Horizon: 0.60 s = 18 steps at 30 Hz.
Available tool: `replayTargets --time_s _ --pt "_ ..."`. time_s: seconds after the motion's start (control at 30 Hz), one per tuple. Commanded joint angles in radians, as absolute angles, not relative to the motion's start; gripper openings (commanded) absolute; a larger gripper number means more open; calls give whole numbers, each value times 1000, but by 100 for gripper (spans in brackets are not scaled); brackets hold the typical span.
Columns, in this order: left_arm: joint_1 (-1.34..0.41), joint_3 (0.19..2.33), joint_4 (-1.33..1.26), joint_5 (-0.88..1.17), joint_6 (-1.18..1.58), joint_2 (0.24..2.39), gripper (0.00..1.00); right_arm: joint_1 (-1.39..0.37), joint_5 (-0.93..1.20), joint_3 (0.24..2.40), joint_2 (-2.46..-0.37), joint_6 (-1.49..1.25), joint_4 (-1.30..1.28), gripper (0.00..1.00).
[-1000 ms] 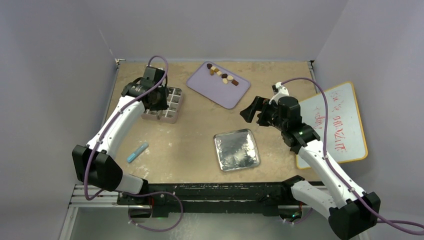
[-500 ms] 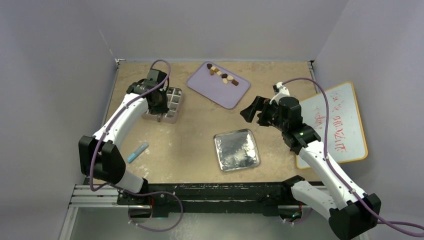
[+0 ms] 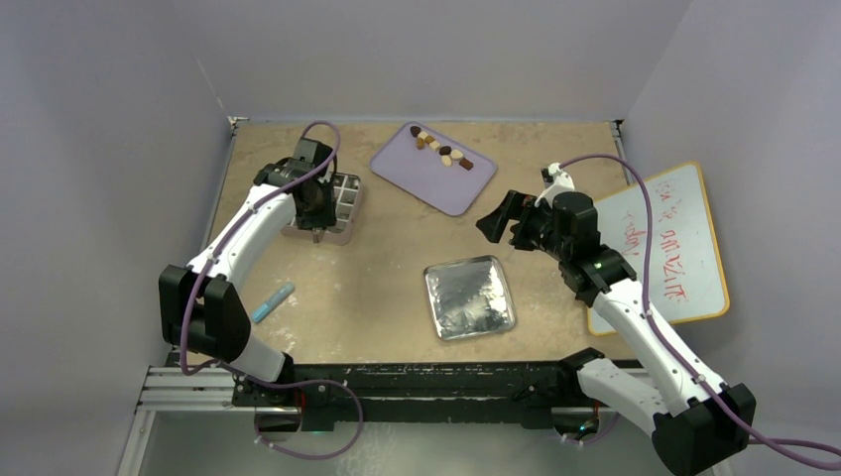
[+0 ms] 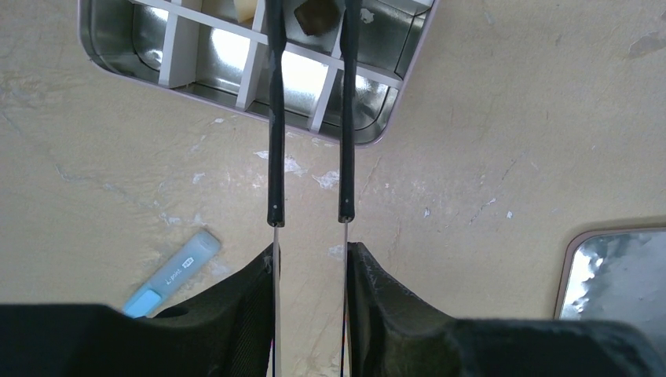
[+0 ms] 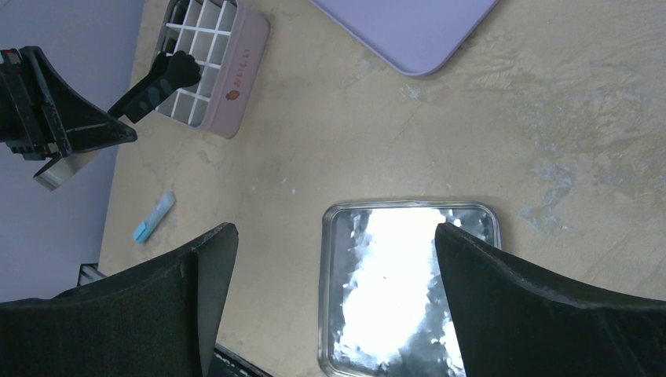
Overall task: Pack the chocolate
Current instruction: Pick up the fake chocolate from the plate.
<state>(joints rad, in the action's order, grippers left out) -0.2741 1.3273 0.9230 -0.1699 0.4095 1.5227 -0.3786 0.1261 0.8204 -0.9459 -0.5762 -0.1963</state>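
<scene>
Several chocolate pieces (image 3: 442, 150), dark brown, mid-brown and cream, lie in a row on the lilac tray (image 3: 436, 183) at the back. A divided tin (image 3: 349, 213) stands at the back left. My left gripper (image 3: 315, 203) hangs over the tin, shut on the black tweezers (image 4: 275, 157), whose two arms reach into it. Between the arms, which stand apart, a dark brown chocolate (image 4: 314, 16) rests in a compartment, and a cream piece (image 4: 245, 9) sits in the compartment beside it. My right gripper (image 3: 499, 223) hovers open and holds nothing, above the table to the right of centre.
A shiny metal lid (image 3: 469, 296) lies flat in the near middle, below my right gripper. A light blue marker (image 3: 273, 301) lies near the left front. A whiteboard (image 3: 664, 243) with red writing leans off the table's right edge. Walls close the left and back sides.
My left arm has drawn its elbow inward and its gripper has shifted slightly toward the tin's near edge. The right arm has not moved.
</scene>
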Motion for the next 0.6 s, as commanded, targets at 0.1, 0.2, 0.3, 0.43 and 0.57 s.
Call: replayTargets --time_s 0.1,0.2,0.3,0.43,0.57 --pt "-264 1356 916 -186 416 1489 33 -380 129 824 -921 -574 -175 97" --pt "-264 1398 900 -173 401 1487 32 -380 128 818 -913 -574 -176 97" --pt "-265 1463 882 -131 383 1512 31 -380 128 810 -903 -578 -171 97" --pt "-268 1569 869 -84 367 1577 29 -380 125 804 -895 -580 -168 97" --pt "-290 1677 831 -41 349 1659 27 -381 123 807 -894 -578 -171 97"
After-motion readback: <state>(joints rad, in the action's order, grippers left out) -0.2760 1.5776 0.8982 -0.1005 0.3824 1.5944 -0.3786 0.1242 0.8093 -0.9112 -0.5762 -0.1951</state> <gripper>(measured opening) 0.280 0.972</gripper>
